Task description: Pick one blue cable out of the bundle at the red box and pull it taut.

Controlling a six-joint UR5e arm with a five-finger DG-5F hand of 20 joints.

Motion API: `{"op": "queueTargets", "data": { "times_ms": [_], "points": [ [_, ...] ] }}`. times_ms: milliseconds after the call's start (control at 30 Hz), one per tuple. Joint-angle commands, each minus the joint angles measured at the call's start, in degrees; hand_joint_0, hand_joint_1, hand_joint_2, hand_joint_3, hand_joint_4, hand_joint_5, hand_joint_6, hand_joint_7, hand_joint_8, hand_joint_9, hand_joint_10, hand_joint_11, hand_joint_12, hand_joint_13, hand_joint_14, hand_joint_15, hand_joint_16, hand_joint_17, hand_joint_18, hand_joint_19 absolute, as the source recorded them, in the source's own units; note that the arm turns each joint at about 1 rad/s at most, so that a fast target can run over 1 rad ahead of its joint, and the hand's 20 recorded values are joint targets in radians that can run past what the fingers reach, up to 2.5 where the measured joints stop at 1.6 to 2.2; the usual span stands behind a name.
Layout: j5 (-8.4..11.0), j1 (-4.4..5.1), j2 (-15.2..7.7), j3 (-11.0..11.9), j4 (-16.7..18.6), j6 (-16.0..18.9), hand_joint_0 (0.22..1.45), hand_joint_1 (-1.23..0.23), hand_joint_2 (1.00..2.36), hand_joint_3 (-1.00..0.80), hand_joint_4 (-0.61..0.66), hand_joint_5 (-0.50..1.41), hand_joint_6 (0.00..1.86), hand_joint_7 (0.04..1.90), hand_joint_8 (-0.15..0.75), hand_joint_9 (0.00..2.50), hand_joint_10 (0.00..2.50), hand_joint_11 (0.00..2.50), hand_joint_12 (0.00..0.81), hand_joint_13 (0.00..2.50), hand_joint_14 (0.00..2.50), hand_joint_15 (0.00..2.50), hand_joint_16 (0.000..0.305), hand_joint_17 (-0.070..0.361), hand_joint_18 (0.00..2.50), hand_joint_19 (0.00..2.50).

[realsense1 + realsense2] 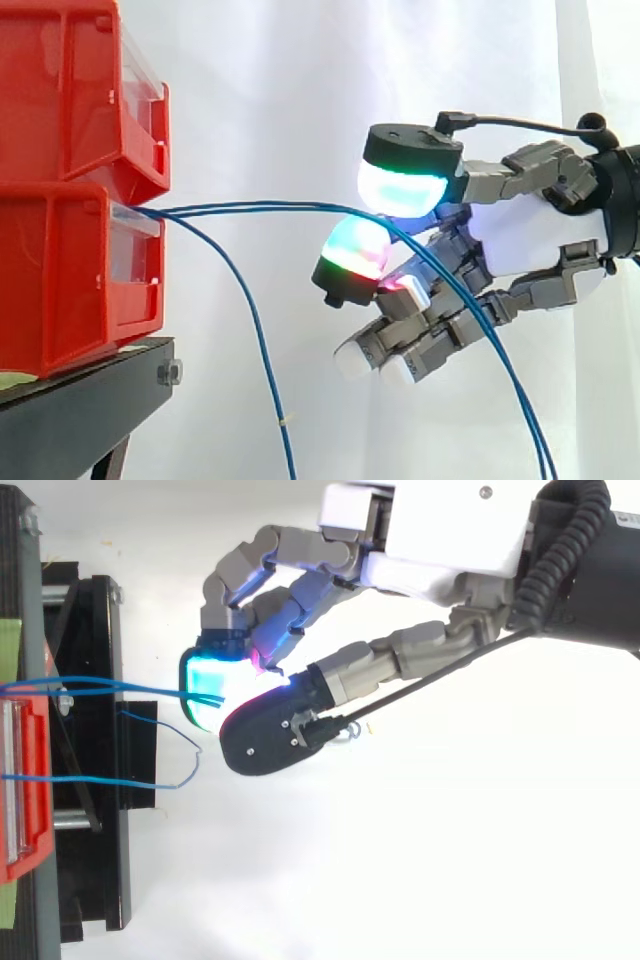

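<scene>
Side view: two red bins stacked at left, upper red bin [70, 90] on lower red bin [70, 280], both on a black stand [80, 410], with a white curtain [280, 100] behind. Blue strands leave the front lip of the lower bin. The blue cable [270, 209] runs right from there, almost level and nearly straight with a faint upward bow, and shows as two thin lines lying close together; cannot tell whether that is one cable or two. It reaches the hand [530, 235], which enters from the right edge. The hand is closed in a pinch on this cable: two glowing fingertip pads [400, 190], one above and one below, meet on the line, both lit green and cyan with some red on the lower one. The other fingers curl underneath, pads white and magenta, touching nothing seen. Past the pinch the cable drops steeply toward the lower right, hanging loose. A slack blue cable [255, 330] leaves the same bin lip and sags down toward the bottom edge, well apart from the hand. Top view: the hand [430, 540] comes from the upper right, and the pinched cable [120, 688] runs from the left edge to the cyan pad. A second loose strand [100, 779] lies lower, over the stand, curling back near its free end.
</scene>
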Motion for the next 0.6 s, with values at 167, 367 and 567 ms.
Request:
{"op": "queueTargets", "data": {
  "times_ms": [167, 367, 567],
  "points": [
    [0.18, 0.03, 0.0, 0.0, -0.2, 0.0, 0.62, -0.69, 1.01, -0.31, 0.08, -0.18, 0.92, 0.98, 0.320, 0.97, 0.01, 1.13, 0.381, 0.56, 0.01, 0.34, 0.049, 0.110, 0.55, 0.25],
    [0.18, 0.12, 0.0, -0.1, -0.6, 0.1, 0.65, -0.77, 1.02, -0.28, 0.02, -0.18, 0.92, 1.01, 0.319, 0.96, 0.01, 1.12, 0.379, 0.57, 0.01, 0.33, 0.049, 0.109, 0.57, 0.24],
    [0.09, 0.56, 0.0, 0.0, -3.0, 0.5, 0.74, -0.83, 1.01, -0.35, -0.06, -0.20, 0.94, 1.07, 0.306, 0.96, 0.01, 1.12, 0.367, 0.58, 0.01, 0.32, 0.048, 0.107, 0.59, 0.21]
  ]
}}
